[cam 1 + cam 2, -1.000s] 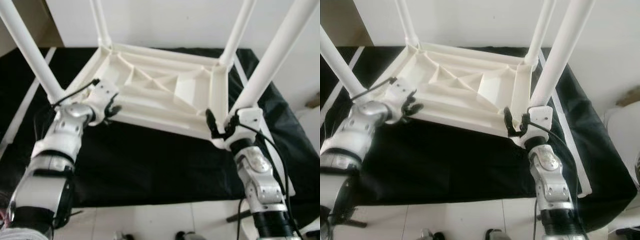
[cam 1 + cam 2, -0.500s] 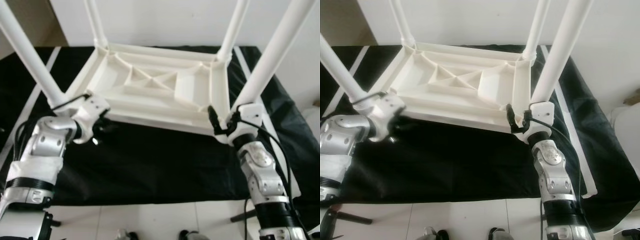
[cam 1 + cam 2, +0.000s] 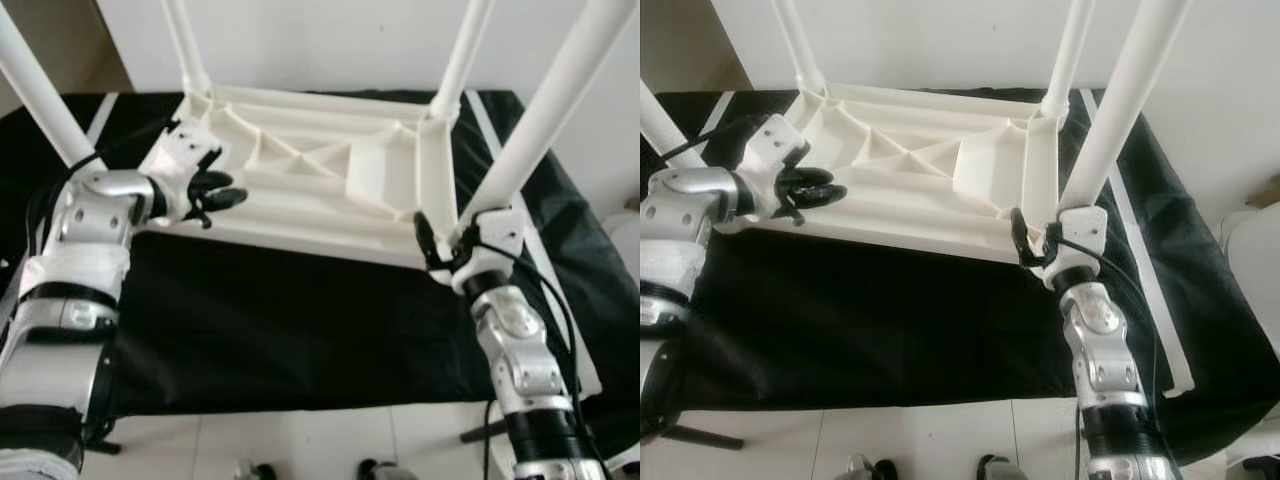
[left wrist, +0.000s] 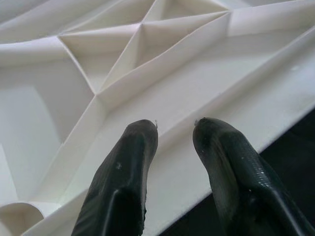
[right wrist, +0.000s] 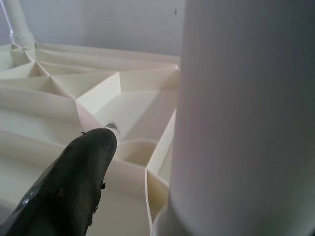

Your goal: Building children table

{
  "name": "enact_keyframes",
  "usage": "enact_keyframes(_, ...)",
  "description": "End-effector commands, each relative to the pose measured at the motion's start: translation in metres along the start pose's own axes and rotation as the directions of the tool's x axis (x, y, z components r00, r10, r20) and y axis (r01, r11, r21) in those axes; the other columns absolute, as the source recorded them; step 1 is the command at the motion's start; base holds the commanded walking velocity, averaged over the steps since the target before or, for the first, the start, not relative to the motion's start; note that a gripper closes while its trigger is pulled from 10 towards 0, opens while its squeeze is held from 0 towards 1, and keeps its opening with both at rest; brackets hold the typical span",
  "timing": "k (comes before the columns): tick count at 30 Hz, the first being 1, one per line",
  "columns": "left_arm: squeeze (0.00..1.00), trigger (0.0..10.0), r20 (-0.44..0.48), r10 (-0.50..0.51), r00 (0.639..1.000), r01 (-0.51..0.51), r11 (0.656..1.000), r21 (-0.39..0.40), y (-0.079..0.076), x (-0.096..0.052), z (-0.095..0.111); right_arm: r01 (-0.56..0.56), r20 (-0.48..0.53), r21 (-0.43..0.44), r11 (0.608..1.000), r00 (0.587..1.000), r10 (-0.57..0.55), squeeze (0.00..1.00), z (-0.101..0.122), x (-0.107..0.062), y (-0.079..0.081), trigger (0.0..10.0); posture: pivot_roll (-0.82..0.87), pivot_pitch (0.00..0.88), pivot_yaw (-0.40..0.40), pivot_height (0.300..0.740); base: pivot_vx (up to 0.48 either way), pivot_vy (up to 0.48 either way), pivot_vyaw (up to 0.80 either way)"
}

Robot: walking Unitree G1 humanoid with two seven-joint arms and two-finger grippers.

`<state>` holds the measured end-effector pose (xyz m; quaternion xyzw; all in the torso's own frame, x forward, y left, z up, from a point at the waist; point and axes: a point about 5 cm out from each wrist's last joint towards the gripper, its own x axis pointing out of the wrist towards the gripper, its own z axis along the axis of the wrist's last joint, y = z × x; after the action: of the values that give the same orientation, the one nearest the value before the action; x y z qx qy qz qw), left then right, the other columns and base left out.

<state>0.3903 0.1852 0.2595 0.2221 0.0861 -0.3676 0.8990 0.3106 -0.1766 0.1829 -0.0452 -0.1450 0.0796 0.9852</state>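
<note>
a white plastic children's table (image 3: 330, 185) lies upside down on a black cloth (image 3: 280, 320) in the middle of the frame, its ribbed underside facing up and four white tubular legs (image 3: 545, 110) rising toward the upper edge. the cloth covers a low surface in front of a white wall (image 3: 330, 40), with pale floor tiles (image 3: 300, 445) along the bottom edge.

at the left of the frame, the left end effector (image 3: 215, 190) hovers over the table's near left edge, its two black fingers (image 4: 123, 187) slightly spread with nothing between them, tips just above the white ribbing.

at the lower right of the tabletop, the right end effector (image 3: 1032, 243) sits at the near right corner, beside the base of the near right leg (image 5: 246, 118); one black finger (image 5: 74, 182) shows next to that leg, and i cannot tell whether this end effector is spread or pinching.
</note>
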Motion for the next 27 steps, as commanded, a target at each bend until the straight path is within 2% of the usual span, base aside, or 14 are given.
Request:
enact_keyframes(1, 0.00, 10.0, -0.030, 0.331, 0.943, -0.331, 0.944, 0.004, 0.016, 0.000, -0.008, -0.009, -0.024, 0.008, 1.000, 1.000, 0.010, 0.00, -0.004, -0.003, 0.003, 10.0, -0.11, 0.191, 0.046, 0.740, 0.000, 0.000, 0.00)
enact_keyframes(5, 0.00, 10.0, -0.062, 0.347, 0.936, -0.347, 0.938, 0.018, 0.011, 0.012, -0.022, 0.004, -0.028, 0.007, 1.000, 1.000, -0.004, 0.00, -0.006, -0.006, 0.000, 10.0, -0.12, 0.198, 0.054, 0.740, 0.000, 0.000, 0.00)
enact_keyframes(7, 0.00, 10.0, -0.091, 0.380, 0.920, -0.379, 0.925, 0.033, 0.005, 0.021, -0.038, 0.017, -0.033, 0.003, 1.000, 0.999, -0.017, 0.00, -0.007, -0.008, -0.002, 10.0, -0.13, 0.198, 0.056, 0.740, 0.000, 0.000, 0.00)
enact_keyframes(9, 0.00, 10.0, -0.146, 0.387, 0.910, -0.381, 0.922, 0.069, -0.001, 0.025, -0.052, 0.027, -0.034, -0.001, 1.000, 0.999, -0.027, 0.00, -0.006, -0.010, -0.003, 10.0, -0.14, 0.200, 0.058, 0.740, 0.000, 0.000, 0.00)
enact_keyframes(11, 0.00, 10.0, -0.185, 0.373, 0.909, -0.350, 0.925, 0.147, -0.008, 0.028, -0.063, 0.037, -0.034, -0.004, 0.999, 0.999, -0.037, 0.00, -0.005, -0.011, -0.006, 10.0, -0.14, 0.202, 0.057, 0.740, 0.000, 0.000, 0.00)
enact_keyframes(13, 0.00, 10.0, -0.196, 0.372, 0.908, -0.341, 0.924, 0.175, -0.009, 0.029, -0.065, 0.040, -0.034, -0.005, 0.999, 0.999, -0.040, 0.00, -0.005, -0.012, -0.007, 10.0, -0.14, 0.202, 0.056, 0.740, 0.000, 0.000, 0.00)
enact_keyframes(14, 0.00, 10.0, -0.234, 0.306, 0.923, -0.277, 0.949, 0.148, -0.015, 0.029, -0.073, 0.047, -0.036, -0.012, 0.999, 0.998, -0.047, 0.00, -0.005, -0.013, -0.010, 10.0, -0.14, 0.204, 0.056, 0.740, 0.000, 0.000, 0.00)
enact_keyframes(16, 0.00, 10.0, -0.242, 0.286, 0.927, -0.258, 0.956, 0.142, -0.016, 0.029, -0.075, 0.048, -0.036, -0.015, 0.999, 0.998, -0.049, 0.00, -0.005, -0.013, -0.011, 10.0, -0.14, 0.204, 0.056, 0.740, 0.000, 0.000, 0.00)
enact_keyframes(19, 0.00, 10.0, -0.298, 0.125, 0.947, -0.097, 0.990, 0.105, -0.025, 0.027, -0.085, 0.057, -0.035, -0.022, 0.998, 0.998, -0.058, 0.00, -0.004, -0.012, -0.017, 10.0, -0.14, 0.206, 0.055, 0.740, 0.000, 0.000, 0.00)
enact_keyframes(23, 0.00, 10.0, -0.284, 0.006, 0.959, 0.015, 0.998, 0.069, -0.030, 0.025, -0.088, 0.063, -0.034, -0.025, 0.998, 0.997, -0.064, 0.00, -0.002, -0.011, -0.020, 10.0, -0.13, 0.213, 0.056, 0.740, 0.000, 0.000, 0.00)
enact_keyframes(24, 0.00, 10.0, -0.284, 0.006, 0.959, 0.015, 0.998, 0.069, -0.030, 0.025, -0.088, 0.063, -0.034, -0.025, 0.998, 0.997, -0.064, 0.00, -0.002, -0.011, -0.020, 10.0, -0.13, 0.213, 0.056, 0.740, 0.000, 0.000, 0.00)
enact_keyframes(25, 0.00, 10.0, -0.283, -0.057, 0.957, 0.077, 0.995, 0.058, -0.033, 0.024, -0.089, 0.062, -0.034, -0.029, 0.998, 0.997, -0.063, 0.00, -0.002, -0.011, -0.021, 10.0, -0.12, 0.216, 0.058, 0.740, 0.000, 0.000, 0.00)
enact_keyframes(26, 0.00, 10.0, -0.283, -0.057, 0.957, 0.077, 0.995, 0.058, -0.033, 0.024, -0.089, 0.062, -0.034, -0.029, 0.998, 0.997, -0.063, 0.00, -0.002, -0.011, -0.021, 10.0, -0.12, 0.216, 0.058, 0.740, 0.000, 0.000, 0.00)
enact_keyframes(27, 0.00, 10.0, -0.283, -0.099, 0.954, 0.119, 0.991, 0.053, -0.034, 0.022, -0.089, 0.060, -0.034, -0.032, 0.998, 0.998, -0.061, 0.00, -0.002, -0.011, -0.021, 10.0, -0.12, 0.216, 0.058, 0.740, 0.000, 0.000, 0.00)
